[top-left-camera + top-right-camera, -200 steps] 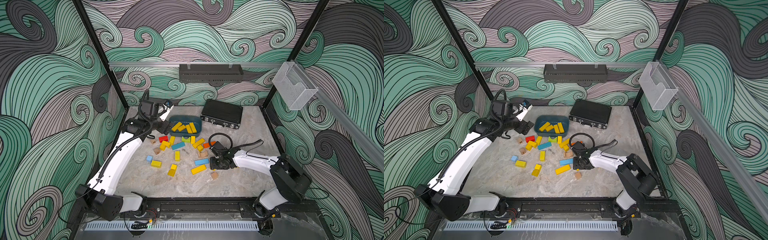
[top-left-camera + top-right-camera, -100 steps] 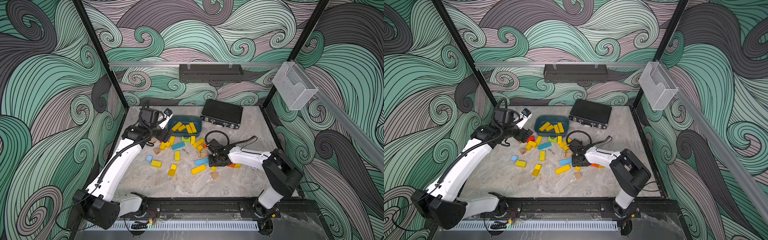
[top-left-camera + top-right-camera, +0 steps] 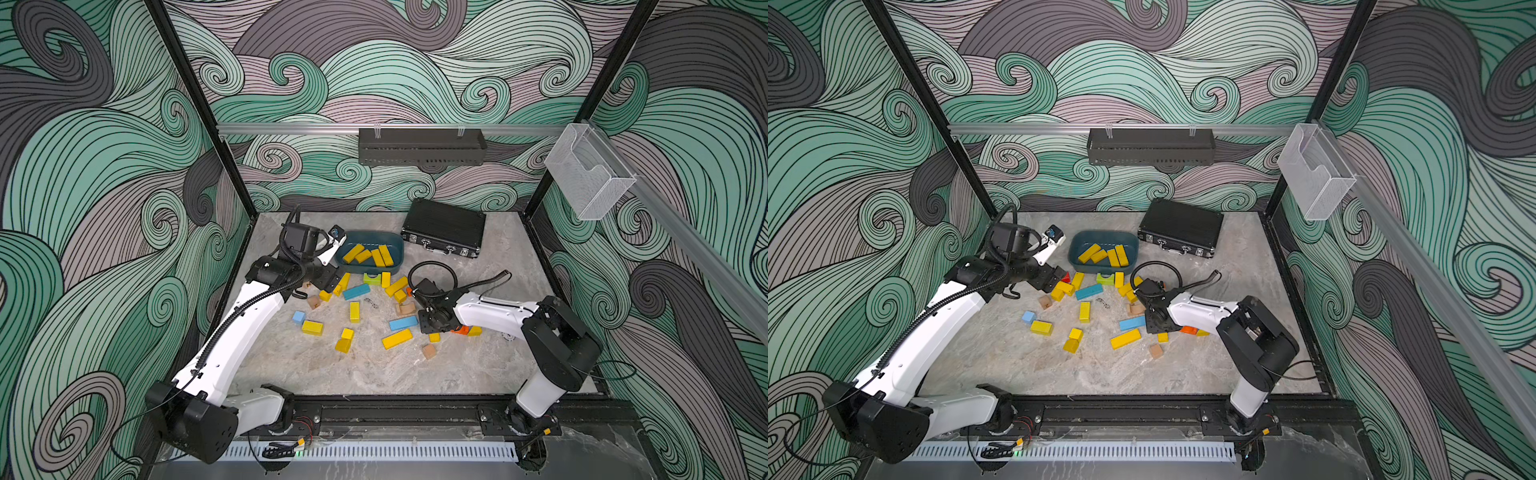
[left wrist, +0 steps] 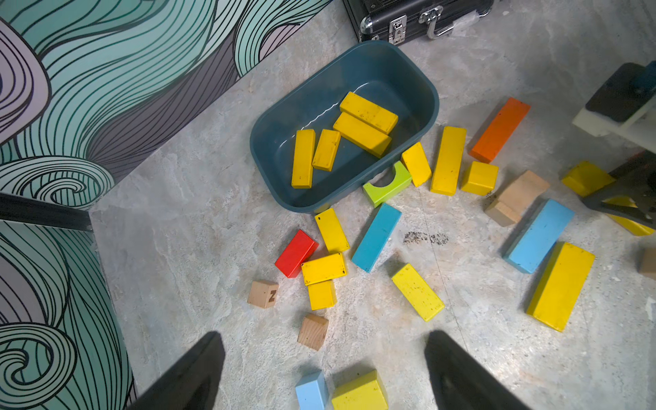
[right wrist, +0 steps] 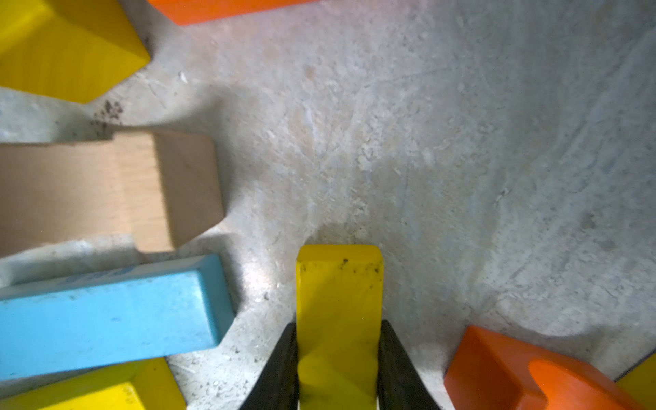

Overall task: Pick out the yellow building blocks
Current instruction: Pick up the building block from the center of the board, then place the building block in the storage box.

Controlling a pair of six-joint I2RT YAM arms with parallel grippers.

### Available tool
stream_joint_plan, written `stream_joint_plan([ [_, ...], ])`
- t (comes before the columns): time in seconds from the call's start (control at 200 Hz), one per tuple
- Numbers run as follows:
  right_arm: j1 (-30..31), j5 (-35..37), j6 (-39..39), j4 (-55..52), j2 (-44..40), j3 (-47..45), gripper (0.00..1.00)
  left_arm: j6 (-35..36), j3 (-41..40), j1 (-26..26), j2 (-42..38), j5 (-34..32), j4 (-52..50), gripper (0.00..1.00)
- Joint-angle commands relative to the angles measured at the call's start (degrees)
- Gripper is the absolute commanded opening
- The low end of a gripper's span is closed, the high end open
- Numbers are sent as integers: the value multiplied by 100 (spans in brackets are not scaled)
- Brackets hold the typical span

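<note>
Several yellow building blocks (image 3: 397,338) lie scattered on the marble table, and several more lie inside the teal bin (image 3: 398,243). My right gripper (image 5: 338,323) is low over the table, shut on one narrow yellow block (image 5: 339,280) that sticks out past its black fingers. In both top views this gripper (image 3: 432,324) sits beside a blue bar (image 3: 403,323) and hides all but the near end of the held block. My left gripper (image 4: 323,340) hangs open above the blocks at the pile's left edge, in front of the bin (image 4: 319,92), with nothing between its fingers. It shows from above too (image 3: 1050,278).
A black case (image 3: 444,232) lies to the right of the bin. Mixed among the yellow ones are a lime-green arch (image 3: 372,278), blue bars (image 3: 356,291), an orange block (image 3: 460,330), a red block (image 4: 295,252) and plain wooden cubes (image 3: 429,351). Patterned walls close three sides.
My right gripper has closed on the yellow block. My left arm has swung down from beside the bin toward the scattered blocks, staying open.
</note>
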Motion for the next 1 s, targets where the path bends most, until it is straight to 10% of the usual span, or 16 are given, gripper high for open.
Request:
stream_joint_plan([
  [0.0,2,158,-160,-509,123,-118,25,121,-82,29,-253,11,-154,89],
  [0.63,-253,-459,-1135,-957,-484,1303,18,1205,-1486,32,-1224,651,-747,88],
  [0.996,-499,-1005,-1905,-996,993,3764,19,1583,-1921,23,-1622,895,-1248,88],
])
